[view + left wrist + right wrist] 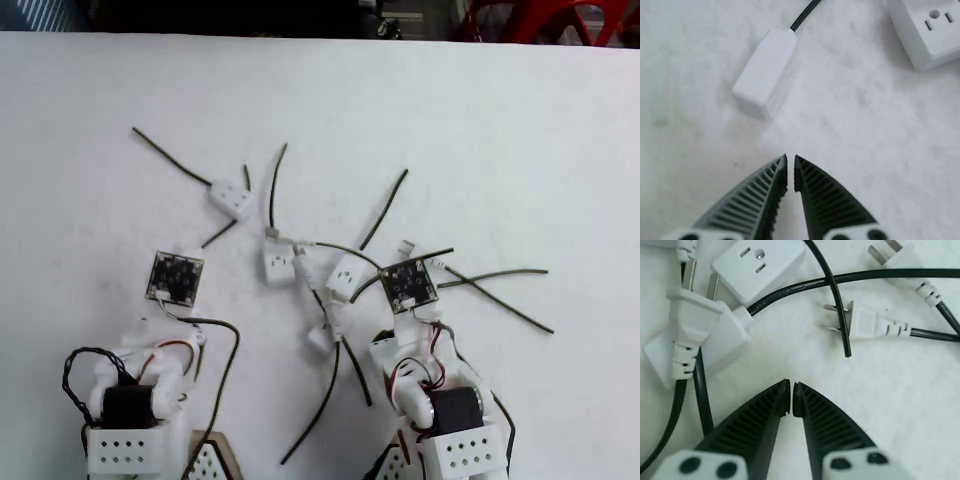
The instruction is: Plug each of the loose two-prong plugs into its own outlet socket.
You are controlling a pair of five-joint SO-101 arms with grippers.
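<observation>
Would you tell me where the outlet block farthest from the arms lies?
High view: the outlet block lies left of centre, up-left of the tangled plugs.

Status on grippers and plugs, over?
Left gripper, right gripper: jaws shut, empty. Two-prong plug near right gripper, loose, unplugged. Black cord crosses its prongs.

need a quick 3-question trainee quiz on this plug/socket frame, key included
1. True or false: the left gripper holds a plug.
2. In the right wrist view, the two-prong plug whose prongs a black cord crosses, ahead of the right gripper, is: A) in a socket B) lying loose C) gripped.
3. Fill in: both grippers' jaws are ____.
Key: 1 false; 2 B; 3 shut.
</observation>
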